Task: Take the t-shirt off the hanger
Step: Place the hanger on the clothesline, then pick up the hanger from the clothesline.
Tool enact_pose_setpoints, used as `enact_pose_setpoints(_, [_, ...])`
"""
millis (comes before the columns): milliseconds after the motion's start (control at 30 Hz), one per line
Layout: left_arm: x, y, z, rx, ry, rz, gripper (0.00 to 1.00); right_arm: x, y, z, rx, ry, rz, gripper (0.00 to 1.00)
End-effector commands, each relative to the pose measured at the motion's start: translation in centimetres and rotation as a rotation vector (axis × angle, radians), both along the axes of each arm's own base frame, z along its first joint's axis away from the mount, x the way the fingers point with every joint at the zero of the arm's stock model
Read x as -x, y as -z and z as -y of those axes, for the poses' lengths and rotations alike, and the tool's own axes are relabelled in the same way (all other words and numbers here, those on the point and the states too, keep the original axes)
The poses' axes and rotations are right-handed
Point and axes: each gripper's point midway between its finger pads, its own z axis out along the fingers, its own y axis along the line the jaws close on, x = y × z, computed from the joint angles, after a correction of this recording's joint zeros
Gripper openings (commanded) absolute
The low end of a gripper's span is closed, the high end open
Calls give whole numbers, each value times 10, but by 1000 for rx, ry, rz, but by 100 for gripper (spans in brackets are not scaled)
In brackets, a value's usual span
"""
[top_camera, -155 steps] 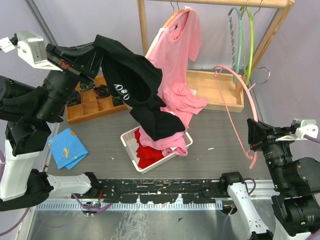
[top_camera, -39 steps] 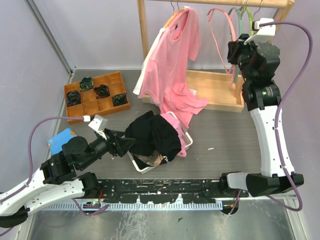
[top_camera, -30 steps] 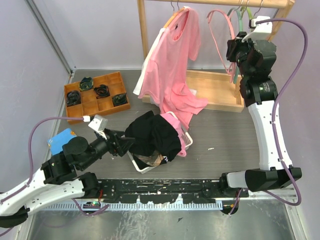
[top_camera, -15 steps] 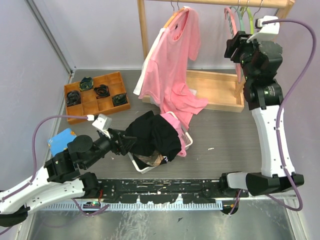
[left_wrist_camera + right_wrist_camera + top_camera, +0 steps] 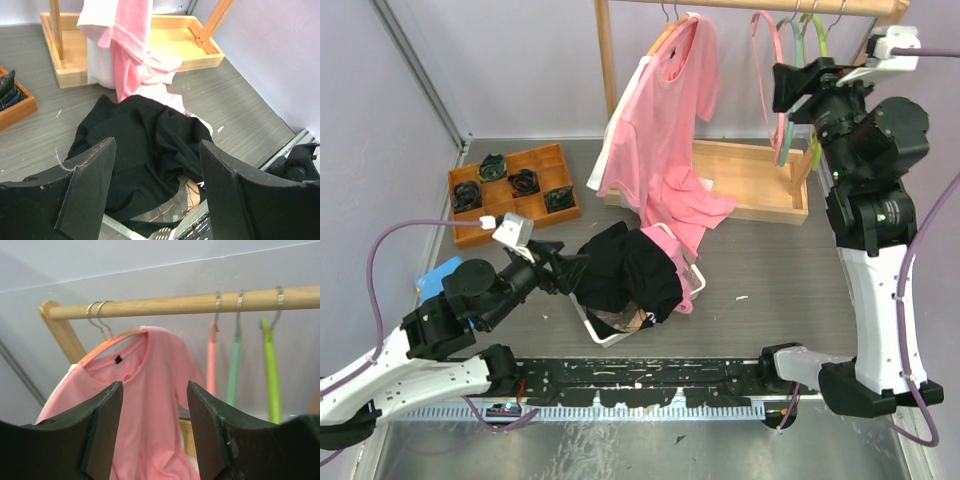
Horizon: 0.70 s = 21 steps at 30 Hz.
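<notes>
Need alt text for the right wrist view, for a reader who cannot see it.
A pink t-shirt hangs on an orange hanger from a wooden rail, framed by the open, empty right tool. Further right on the same rail hang three bare hangers: a pink hanger, a green hanger and a lime hanger.

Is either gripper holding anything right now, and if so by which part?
Nothing is held. The left gripper stands open above the black t-shirt; the right gripper is open, apart from the pink hanger hanging on the rail.
</notes>
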Motion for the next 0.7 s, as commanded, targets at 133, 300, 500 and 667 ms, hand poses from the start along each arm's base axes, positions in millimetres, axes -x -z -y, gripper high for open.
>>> enact_pose_setpoints(133, [-8,-32,11,34,-3,56,75,-15,3,-79,35,-105,-10,60])
enact_pose_setpoints(300, [-9,-31,11,37,-8,50,75,-24,15,-123,-7,-76,-53,60])
enact_pose_setpoints(500, [-4,-30,1,53,-15,50,76,-33,26,-166,-87,-65,-127,69])
enact_pose_setpoints(667, [0,-31,-7,72,-14,54,76,-49,37,-177,-161,-33,-191,69])
